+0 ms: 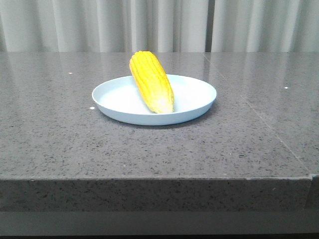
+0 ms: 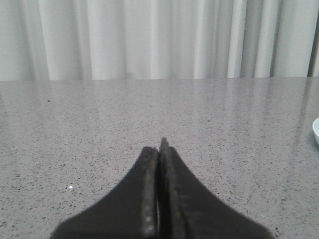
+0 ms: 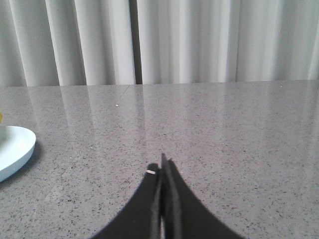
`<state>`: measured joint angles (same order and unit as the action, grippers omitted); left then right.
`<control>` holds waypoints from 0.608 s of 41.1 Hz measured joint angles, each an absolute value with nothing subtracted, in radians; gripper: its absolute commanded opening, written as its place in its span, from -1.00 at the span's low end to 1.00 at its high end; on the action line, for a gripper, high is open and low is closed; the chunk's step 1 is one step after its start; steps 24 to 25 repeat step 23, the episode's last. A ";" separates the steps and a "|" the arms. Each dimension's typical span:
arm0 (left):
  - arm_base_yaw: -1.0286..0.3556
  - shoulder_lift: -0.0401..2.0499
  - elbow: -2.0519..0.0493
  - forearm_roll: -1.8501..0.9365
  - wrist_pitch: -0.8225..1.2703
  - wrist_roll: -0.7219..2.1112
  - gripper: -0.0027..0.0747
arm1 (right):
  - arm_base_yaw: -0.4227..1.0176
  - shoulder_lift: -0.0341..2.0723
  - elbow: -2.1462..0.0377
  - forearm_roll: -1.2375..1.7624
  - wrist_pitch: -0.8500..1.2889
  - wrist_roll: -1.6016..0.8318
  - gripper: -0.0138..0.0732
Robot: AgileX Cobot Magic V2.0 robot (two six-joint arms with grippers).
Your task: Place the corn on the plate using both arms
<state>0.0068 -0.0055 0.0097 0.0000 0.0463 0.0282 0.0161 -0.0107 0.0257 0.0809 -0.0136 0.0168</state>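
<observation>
Black matte left gripper (image 2: 159, 149): fingers pressed together, holding nothing.
Right gripper (image 3: 162, 167): likewise closed, empty.
Corn (image 1: 151, 82): well apart from both, between them, lying in plate (image 1: 199, 107).
Axis: pale end toward camera, far end propped on rear rim.
Handling: likely stiff, light, ridged; best gripped mid-length.

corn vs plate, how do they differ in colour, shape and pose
The corn is bright yellow, the plate pale blue-white. The corn is long, tapered and ridged with kernels; the plate is round, shallow and smooth. The corn lies slanted across the plate, which sits flat on the table. Neither is held.
</observation>
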 measured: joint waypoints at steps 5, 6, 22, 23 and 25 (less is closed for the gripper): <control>0.007 -0.005 0.010 0.000 0.046 0.028 -0.98 | 0.016 -0.011 0.026 0.079 -0.019 0.017 -0.84; 0.007 -0.005 0.010 0.000 0.046 0.028 -0.98 | 0.016 -0.011 0.026 0.079 -0.021 0.017 -0.84; 0.007 -0.005 0.010 0.000 0.046 0.028 -0.98 | 0.016 -0.011 0.026 0.079 -0.021 0.018 -0.84; 0.007 -0.005 0.010 0.000 0.046 0.028 -0.98 | 0.016 -0.011 0.026 0.079 -0.021 0.018 -0.84; 0.007 -0.005 0.010 0.000 0.046 0.028 -0.98 | 0.016 -0.011 0.026 0.079 -0.021 0.018 -0.84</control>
